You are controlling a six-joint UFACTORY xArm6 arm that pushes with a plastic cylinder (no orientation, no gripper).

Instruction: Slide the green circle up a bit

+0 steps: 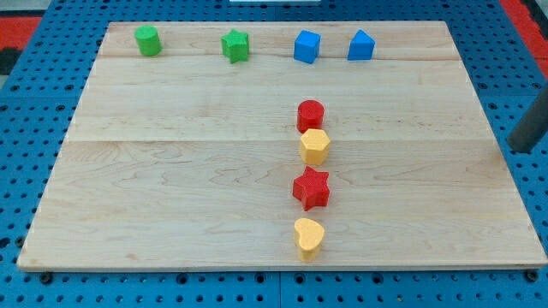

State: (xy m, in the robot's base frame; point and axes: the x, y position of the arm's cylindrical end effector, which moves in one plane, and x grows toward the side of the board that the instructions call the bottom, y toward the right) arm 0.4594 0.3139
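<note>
The green circle (148, 40) stands near the top left corner of the wooden board (171, 171). My tip (519, 149) is at the view's right edge, just off the board's right side, far to the right of and below the green circle. It touches no block. The rod comes in from the right edge.
A green star (235, 45), a blue cube (306, 46) and a second blue block (360, 45) line the top edge. A red circle (310, 114), yellow hexagon (315, 146), red star (311, 188) and yellow heart (308, 238) form a column right of centre. Blue pegboard (26, 128) surrounds the board.
</note>
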